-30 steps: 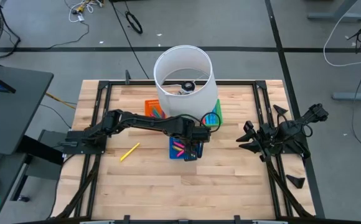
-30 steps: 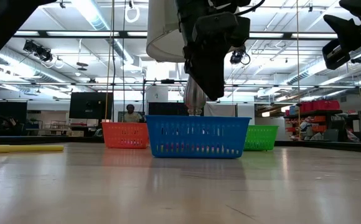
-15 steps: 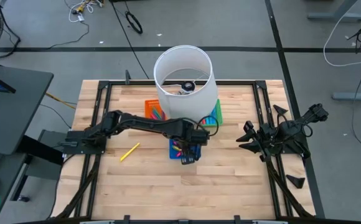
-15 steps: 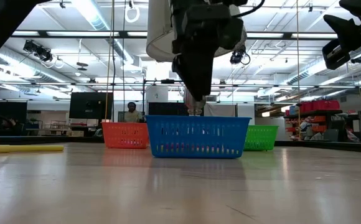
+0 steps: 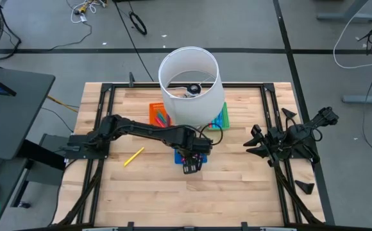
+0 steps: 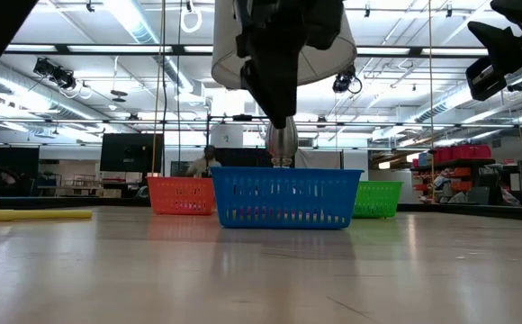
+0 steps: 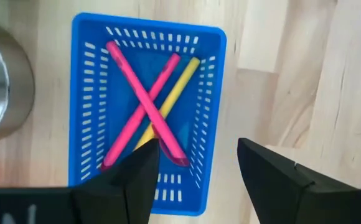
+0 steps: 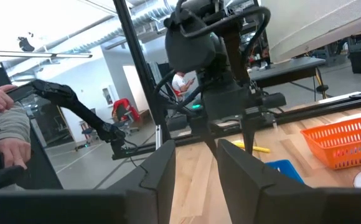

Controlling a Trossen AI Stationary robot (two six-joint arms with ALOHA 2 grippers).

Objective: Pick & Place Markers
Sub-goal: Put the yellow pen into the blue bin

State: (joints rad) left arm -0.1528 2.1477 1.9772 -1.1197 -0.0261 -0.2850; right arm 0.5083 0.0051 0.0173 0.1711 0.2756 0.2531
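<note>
With two pink and one yellow markers [image 7: 144,109] in the blue slotted plastic tray [image 7: 91,74], the left gripper [image 7: 196,168] hangs spread and empty above it, while one yellow marker [image 5: 133,156] waits at nine o'clock.

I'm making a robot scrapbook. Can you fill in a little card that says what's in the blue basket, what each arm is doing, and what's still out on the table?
blue basket: blue slotted plastic tray, holding two pink markers crossed over a yellow marker
left gripper: left gripper open and empty, above the tray's edge
right gripper: right gripper waiting at the table's right side
still out: one yellow marker on the wood, left of the tray
</note>
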